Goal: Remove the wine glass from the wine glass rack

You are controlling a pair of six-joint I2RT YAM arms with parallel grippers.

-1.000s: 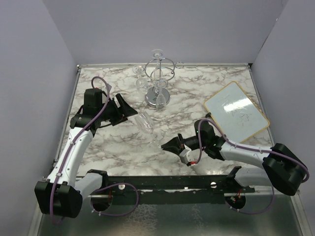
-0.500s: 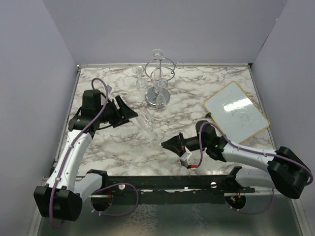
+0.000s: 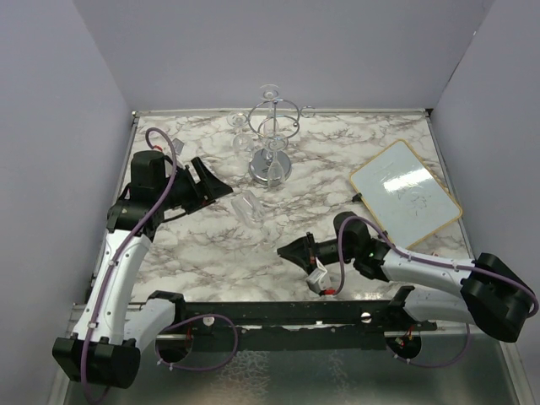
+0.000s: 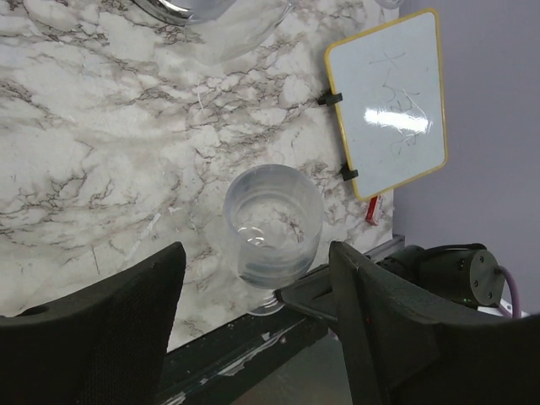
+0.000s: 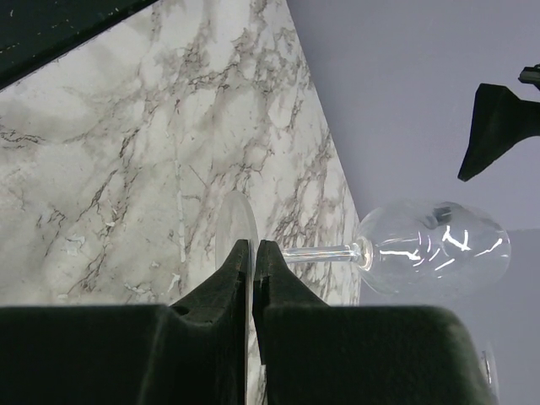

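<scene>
The wine glass (image 3: 248, 205) lies almost sideways above the marble table, off the wine glass rack (image 3: 273, 126). My right gripper (image 3: 287, 251) is shut on the thin round foot (image 5: 235, 239) of the glass. Stem and bowl (image 5: 434, 249) point away from it. My left gripper (image 3: 221, 192) is open, its fingers (image 4: 110, 329) just short of the bowl's mouth (image 4: 272, 221) without touching it. The rack stands at the back with its mirrored base (image 3: 270, 167) on the table, and other glasses (image 3: 240, 128) hang on it.
A yellow-framed whiteboard (image 3: 406, 191) lies at the right of the table (image 3: 337, 160). Purple walls close in the left, back and right sides. A black rail (image 3: 278, 314) runs along the near edge.
The left arm's wrist has drawn slightly left and its open fingers stay near the bowl. The right gripper keeps its hold on the foot and has barely shifted.
</scene>
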